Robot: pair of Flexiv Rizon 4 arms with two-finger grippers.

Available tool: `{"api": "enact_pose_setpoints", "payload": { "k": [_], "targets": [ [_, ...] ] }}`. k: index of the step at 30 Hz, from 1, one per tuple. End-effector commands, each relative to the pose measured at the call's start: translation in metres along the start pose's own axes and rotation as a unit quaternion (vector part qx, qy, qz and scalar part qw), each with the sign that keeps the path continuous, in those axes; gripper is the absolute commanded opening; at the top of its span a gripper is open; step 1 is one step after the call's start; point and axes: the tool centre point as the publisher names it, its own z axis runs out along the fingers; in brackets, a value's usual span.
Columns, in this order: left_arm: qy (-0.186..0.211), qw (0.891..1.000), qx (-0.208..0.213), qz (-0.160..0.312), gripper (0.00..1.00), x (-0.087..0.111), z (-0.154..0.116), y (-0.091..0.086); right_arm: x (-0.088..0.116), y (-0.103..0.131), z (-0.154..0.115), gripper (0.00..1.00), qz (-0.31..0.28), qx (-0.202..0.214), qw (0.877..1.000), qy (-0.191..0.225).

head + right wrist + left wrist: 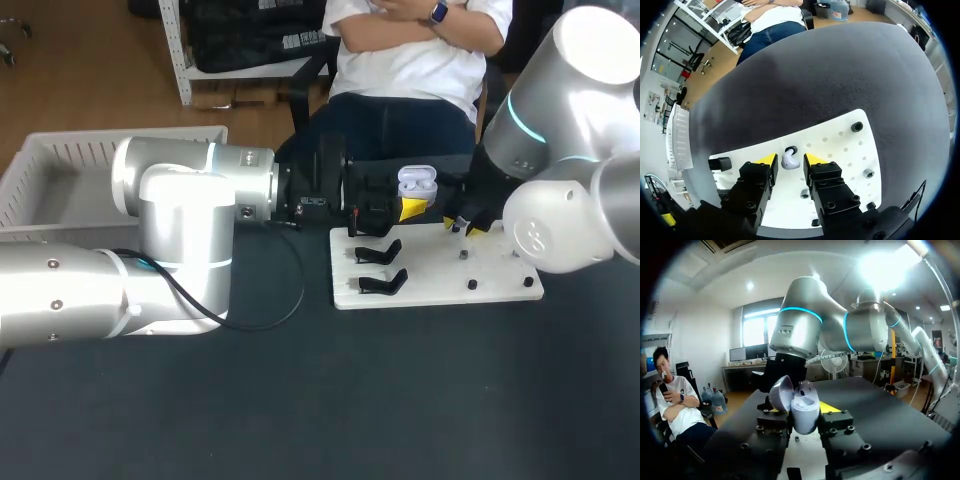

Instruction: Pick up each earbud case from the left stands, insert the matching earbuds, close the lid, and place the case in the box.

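Earbud (790,160): it sits on the white board (840,145), near the board's far edge. It is right between the two yellow tips of the right jaws.
Right jaws: closed on the earbud. There is a finger on each side of the earbud, and they seem to hold it now.
Nearer arm: the right arm (560,200) is the one at the earbud. To grab it, I think it has just closed.
Earbud case (806,415): the left jaws are closed on it, one finger on each side. It is held up over the board's far edge, close to the right jaws.
Case lid: open and tipped back, with the case's mouth facing up.
Inside the case: a small round thing shows at the top. It may be an earbud, but I cannot tell.
Stands (378,252): two black ones on the board's left side. No case is on them.
Box (60,165): at the far left corner of the surface (400,400). No case shows in the part I can see.
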Motion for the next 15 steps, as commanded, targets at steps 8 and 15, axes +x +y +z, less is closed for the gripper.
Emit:
{"api": "enact_pose_setpoints", "payload": {
  "k": [8,15],
  "targets": [
    [-0.003,1.0,-0.004,0.002,0.0,0.0012,0.0002,-0.002,0.0016,0.0008,-0.0059,0.31,0.0,0.003,1.0,-0.005],
    [-0.003,1.0,-0.004,0.002,0.0,0.0012,0.0002,-0.002,0.0013,0.0003,-0.0052,0.29,0.003,0.005,1.0,-0.004]
  ]
}}
